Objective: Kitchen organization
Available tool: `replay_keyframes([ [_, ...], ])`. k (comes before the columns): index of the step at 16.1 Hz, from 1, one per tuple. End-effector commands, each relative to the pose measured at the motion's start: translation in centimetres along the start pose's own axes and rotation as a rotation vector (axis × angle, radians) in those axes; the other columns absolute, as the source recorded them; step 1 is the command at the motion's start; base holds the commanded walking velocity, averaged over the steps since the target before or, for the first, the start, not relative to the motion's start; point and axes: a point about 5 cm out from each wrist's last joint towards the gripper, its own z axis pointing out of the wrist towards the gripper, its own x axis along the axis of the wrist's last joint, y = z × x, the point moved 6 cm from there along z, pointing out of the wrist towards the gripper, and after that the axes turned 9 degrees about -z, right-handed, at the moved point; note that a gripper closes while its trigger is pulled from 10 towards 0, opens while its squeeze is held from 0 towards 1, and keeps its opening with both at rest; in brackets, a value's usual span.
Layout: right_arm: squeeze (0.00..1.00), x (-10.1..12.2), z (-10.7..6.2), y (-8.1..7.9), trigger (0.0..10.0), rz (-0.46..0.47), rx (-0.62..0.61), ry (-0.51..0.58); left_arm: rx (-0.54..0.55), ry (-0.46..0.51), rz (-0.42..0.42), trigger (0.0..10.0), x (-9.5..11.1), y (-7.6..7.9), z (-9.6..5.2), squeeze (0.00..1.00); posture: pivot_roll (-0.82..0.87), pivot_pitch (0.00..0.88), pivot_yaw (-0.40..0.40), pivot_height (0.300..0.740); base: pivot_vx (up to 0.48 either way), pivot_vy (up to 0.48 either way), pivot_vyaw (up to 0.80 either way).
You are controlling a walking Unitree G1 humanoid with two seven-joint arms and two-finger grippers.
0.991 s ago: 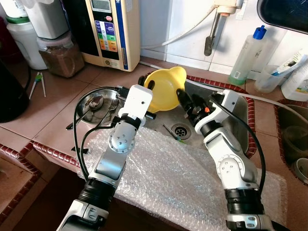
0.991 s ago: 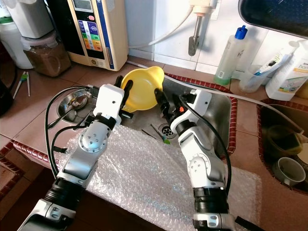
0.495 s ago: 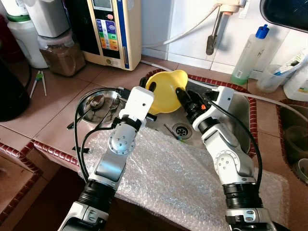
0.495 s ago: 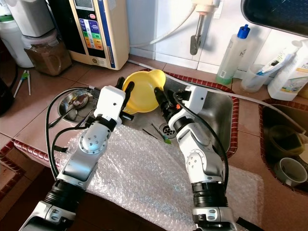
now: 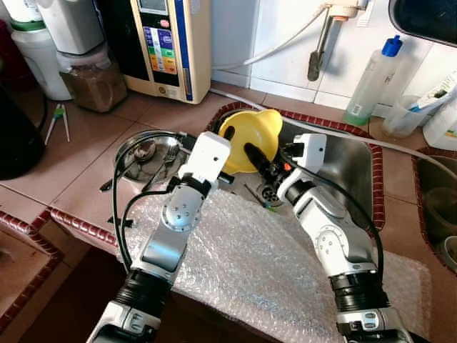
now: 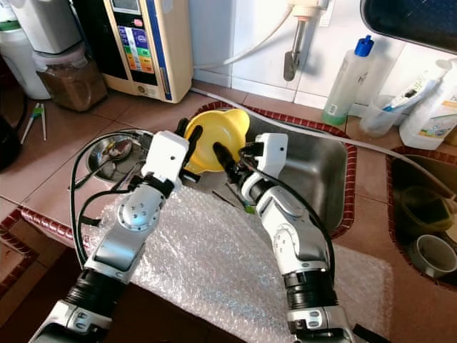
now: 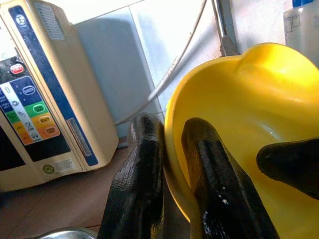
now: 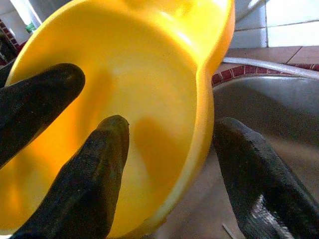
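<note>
A round yellow plastic bowl with a pouring spout [image 5: 250, 139] stands tilted on its side at the left corner of the stainless steel sink [image 5: 346, 168], its open face turned toward me. The left gripper [image 7: 172, 164] has its fingers [image 7: 144, 169] clamped on the bowl's rim, one finger outside the wall and one inside. The right gripper [image 8: 164, 164] reaches in from the bowl's 4 o'clock with its fingers [image 8: 94, 174] apart, straddling the opposite rim: one finger lies inside the bowl, the other outside, over the sink basin; I cannot tell whether they touch the plastic.

A sheet of clear bubble wrap [image 5: 250, 264] lies on the brown tiled counter [image 5: 86, 157] at 6 o'clock of the bowl, under both silver arms. A shallow round metal dish holding cutlery [image 5: 146, 153] sits at the bowl's 9 o'clock. A cream water purifier with coloured buttons [image 5: 171, 43] stands against the wall at 11 o'clock, and a clear bottle with a blue cap [image 5: 371, 78] at 2 o'clock.
</note>
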Motion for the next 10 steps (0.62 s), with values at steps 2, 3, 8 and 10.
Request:
replay_keyframes([
  [2, 0.00, -2.2, -0.3, 0.7, 0.0, 0.010, -0.048, -0.079, -0.018, 0.096, -0.002, 0.0, 2.6, 0.4, 0.7, 0.00, 0.03, 0.085, 0.019, 0.740, 0.000, 0.000, 0.00],
  [3, 0.00, -1.9, -0.2, 1.4, 0.0, 0.008, -0.082, -0.073, -0.020, 0.096, 0.000, 0.0, 2.6, 0.3, 0.7, 0.00, 0.03, 0.083, 0.019, 0.740, 0.000, 0.000, 0.00],
  [8, 0.00, -1.7, 0.0, 2.6, 0.0, 0.023, -0.129, -0.070, -0.005, 0.101, 0.009, 0.0, 2.8, -0.1, 0.7, 0.00, 0.04, 0.084, 0.020, 0.740, 0.000, 0.000, 0.00],
  [10, 0.00, -1.8, 0.0, 2.6, 0.0, 0.037, -0.127, -0.070, -0.001, 0.102, 0.011, 0.0, 2.8, -0.3, 0.7, 0.00, 0.04, 0.083, 0.021, 0.740, 0.000, 0.000, 0.00],
])
